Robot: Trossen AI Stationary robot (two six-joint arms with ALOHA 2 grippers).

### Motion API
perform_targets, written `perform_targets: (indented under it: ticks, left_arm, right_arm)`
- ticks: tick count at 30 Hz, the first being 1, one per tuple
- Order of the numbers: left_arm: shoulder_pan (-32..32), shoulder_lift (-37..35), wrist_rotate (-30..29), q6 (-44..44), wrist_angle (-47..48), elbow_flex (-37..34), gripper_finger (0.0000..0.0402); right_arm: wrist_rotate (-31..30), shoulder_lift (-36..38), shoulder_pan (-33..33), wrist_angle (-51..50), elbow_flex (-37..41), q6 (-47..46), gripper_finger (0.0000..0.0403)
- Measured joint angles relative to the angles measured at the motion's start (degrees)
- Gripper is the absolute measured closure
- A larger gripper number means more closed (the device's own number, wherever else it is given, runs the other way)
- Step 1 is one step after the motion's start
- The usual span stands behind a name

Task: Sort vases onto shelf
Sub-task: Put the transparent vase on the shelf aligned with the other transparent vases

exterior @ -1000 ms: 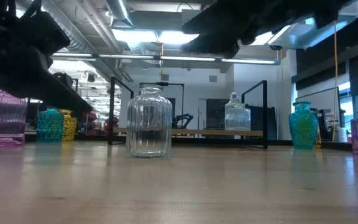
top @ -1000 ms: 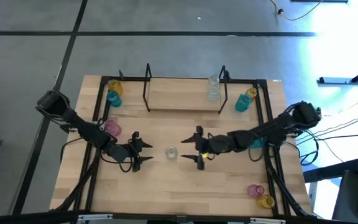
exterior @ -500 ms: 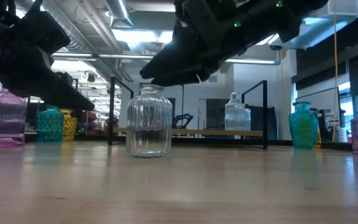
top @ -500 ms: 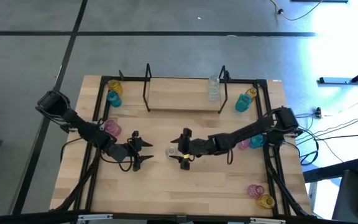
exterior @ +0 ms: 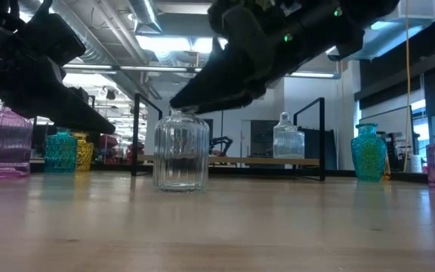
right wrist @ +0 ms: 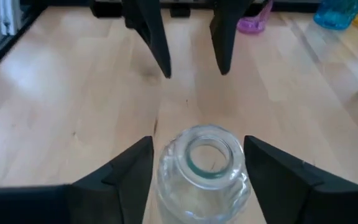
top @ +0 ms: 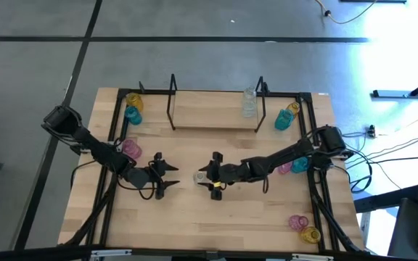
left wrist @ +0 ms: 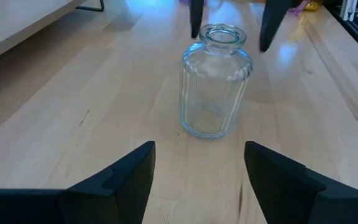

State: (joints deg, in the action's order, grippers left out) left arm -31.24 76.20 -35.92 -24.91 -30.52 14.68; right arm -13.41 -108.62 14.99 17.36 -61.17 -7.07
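Observation:
A clear ribbed vase (top: 200, 176) stands upright on its base in the middle of the table, also in the low view (exterior: 181, 151). My right gripper (top: 212, 175) is open; its fingers stand on either side of the vase's neck (right wrist: 207, 155) without touching it. My left gripper (top: 171, 177) is open and empty, just to the vase's left, pointing at it (left wrist: 215, 87). The shelf (top: 216, 112) stands at the table's far side with one clear vase (top: 249, 104) on its right part.
Yellow and teal vases stand at the far left (top: 132, 107) and beside the shelf's right end (top: 287, 116). A pink vase (top: 130, 148) stands by my left arm. Pink and teal vases (top: 290, 166) stand by my right arm; pink and yellow ones (top: 303, 227) at the near right.
My right gripper has gone toward the table's left edge and down, up to the clear vase; its open fingers now stand on either side of the vase's neck. The vase has stayed in place.

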Motion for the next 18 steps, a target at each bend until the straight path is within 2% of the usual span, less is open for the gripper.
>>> perform_targets:
  ticks: [9, 18]
  left_arm:
    - [0.0, 0.0, -0.02, 0.0, 0.04, 0.0, 0.016]
    - [-0.02, 0.0, -0.02, 0.02, 0.46, 0.02, 0.016]
  right_arm:
    - [-0.09, -0.46, -0.03, 0.83, 0.0, 0.97, 0.0208]
    - [-0.44, -0.44, -0.03, 0.72, 0.0, 3.05, 0.0301]
